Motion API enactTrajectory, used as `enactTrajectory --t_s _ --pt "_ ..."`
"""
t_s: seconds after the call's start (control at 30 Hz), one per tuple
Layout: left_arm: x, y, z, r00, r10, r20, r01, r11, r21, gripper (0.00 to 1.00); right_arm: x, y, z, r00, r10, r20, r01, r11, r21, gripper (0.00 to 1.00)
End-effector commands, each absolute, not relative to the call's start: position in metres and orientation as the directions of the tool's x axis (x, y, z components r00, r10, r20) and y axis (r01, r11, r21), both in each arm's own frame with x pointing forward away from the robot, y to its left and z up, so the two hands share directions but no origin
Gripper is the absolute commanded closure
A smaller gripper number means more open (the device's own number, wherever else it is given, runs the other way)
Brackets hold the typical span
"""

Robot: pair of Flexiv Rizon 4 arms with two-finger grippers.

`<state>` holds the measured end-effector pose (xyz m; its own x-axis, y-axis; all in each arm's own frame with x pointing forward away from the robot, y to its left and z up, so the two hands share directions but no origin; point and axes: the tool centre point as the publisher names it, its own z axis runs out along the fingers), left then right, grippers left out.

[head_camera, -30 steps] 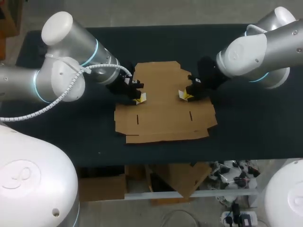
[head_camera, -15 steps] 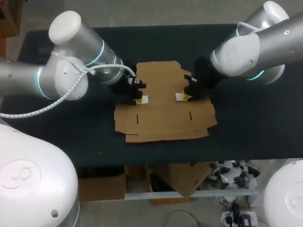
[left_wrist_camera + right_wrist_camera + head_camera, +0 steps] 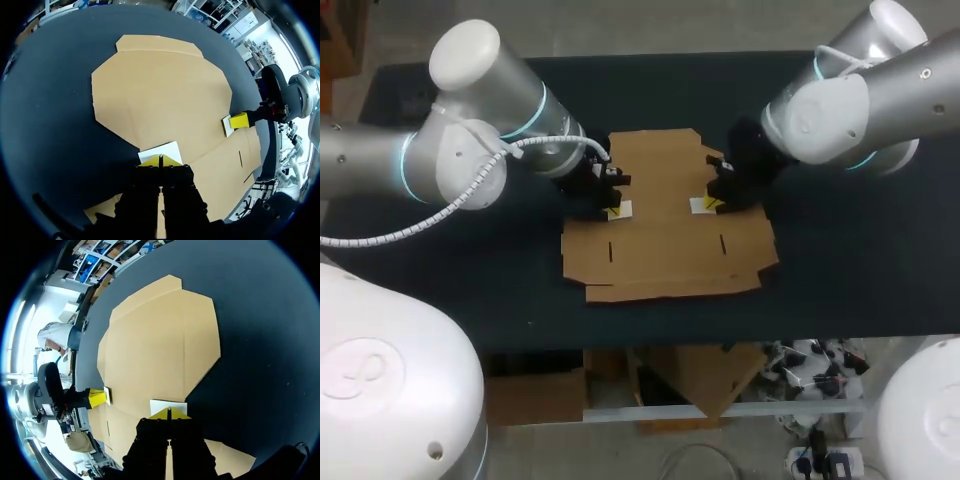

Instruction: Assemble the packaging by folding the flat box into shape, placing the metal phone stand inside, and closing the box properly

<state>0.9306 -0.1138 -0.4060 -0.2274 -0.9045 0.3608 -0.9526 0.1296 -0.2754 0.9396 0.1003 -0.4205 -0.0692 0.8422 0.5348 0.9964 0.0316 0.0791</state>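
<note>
Table (image 3: 840,270): dark top, carried the flat box (image 3: 665,240). Box was brown cardboard, unfolded, lying flat at table ctr w/ flaps spread. Left gripper (image 3: 160,161): fingers closed, yellow tips together, set at box's left edge next to a white patch (image 3: 162,150). Right gripper (image 3: 169,413): same cond., tips together at box's right edge, opposite the left one.

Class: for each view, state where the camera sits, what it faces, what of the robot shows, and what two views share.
Head view: above and behind, looking down on the table; left arm and right arm show.
Left wrist view: on the left wrist, facing the flat box past the left gripper.
Right wrist view: likewise, past the right gripper.
Shared: both wrist views show the flat box.
</note>
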Motion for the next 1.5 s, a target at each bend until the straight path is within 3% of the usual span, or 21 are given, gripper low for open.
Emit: enactTrajectory --t_s 0.03,0.8,1.5 --pt "0.923 -0.107 -0.392 -0.227 -0.906 0.357 -0.95 0.126 -0.284 1.0 0.928 0.089 -0.409 -0.077 0.831 0.551 0.993 0.012 0.12 1.0" --pt "0.9 -0.066 -0.348 -0.154 -0.925 0.347 -0.959 0.056 -0.277 1.0 0.918 0.027 -0.39 -0.121 0.738 0.663 0.986 0.015 0.164 1.0" --pt "0.811 -0.044 -0.31 -0.096 -0.929 0.358 -0.954 -0.018 -0.3 1.0 0.849 -0.006 -0.349 -0.129 0.751 0.648 0.988 0.038 0.153 1.0"
